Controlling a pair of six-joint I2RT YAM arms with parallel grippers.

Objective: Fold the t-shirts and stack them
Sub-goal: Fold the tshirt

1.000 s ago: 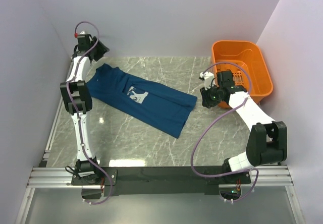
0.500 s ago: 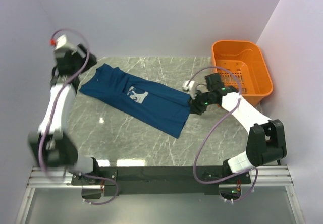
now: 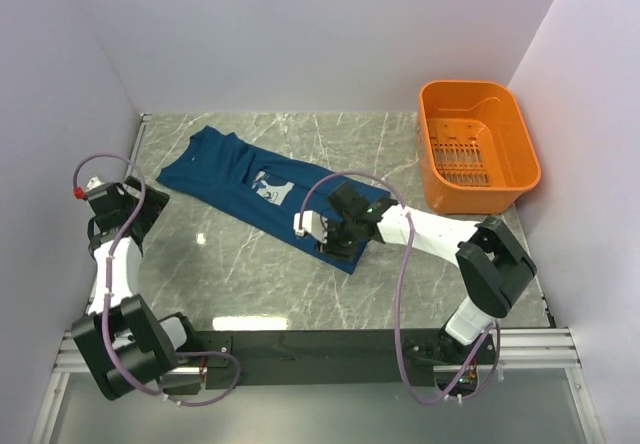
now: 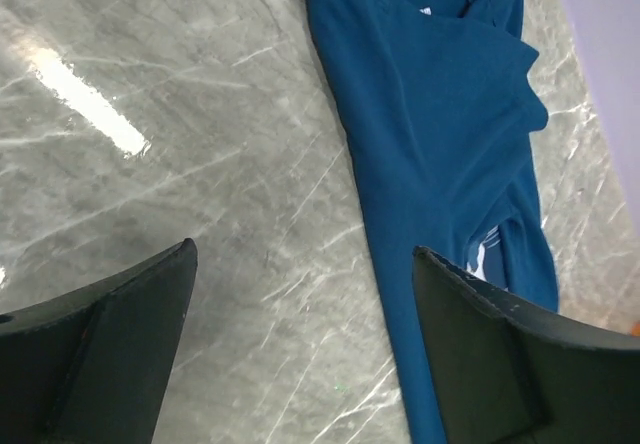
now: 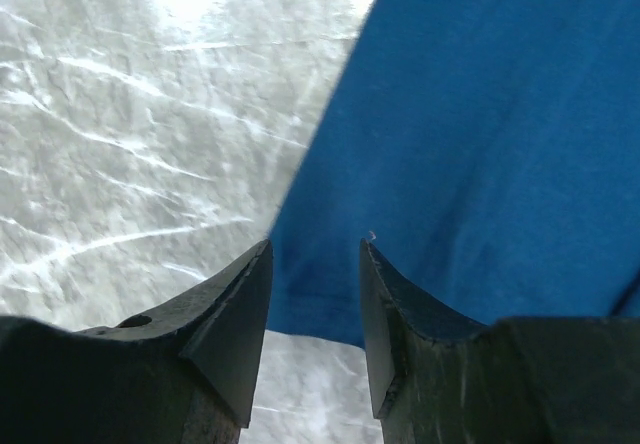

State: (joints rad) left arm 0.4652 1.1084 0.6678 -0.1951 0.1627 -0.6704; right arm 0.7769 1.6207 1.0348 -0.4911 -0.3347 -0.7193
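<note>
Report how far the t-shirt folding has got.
Done: the t-shirt lies on the table, seemingly folded lengthwise into a long strip, print up. In hand: the right gripper hangs open over its hem corner; the left gripper is open over bare marble. Left: the crosswise folds and stacking.

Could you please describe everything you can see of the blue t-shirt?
The t-shirt is dark blue, soft-looking cloth with a pale chest print. It lies flat on the marble table, apparently folded into a long strip, diagonal, collar end far left. The right gripper is over its near hem corner, jaws apart; contact is unclear.
</note>
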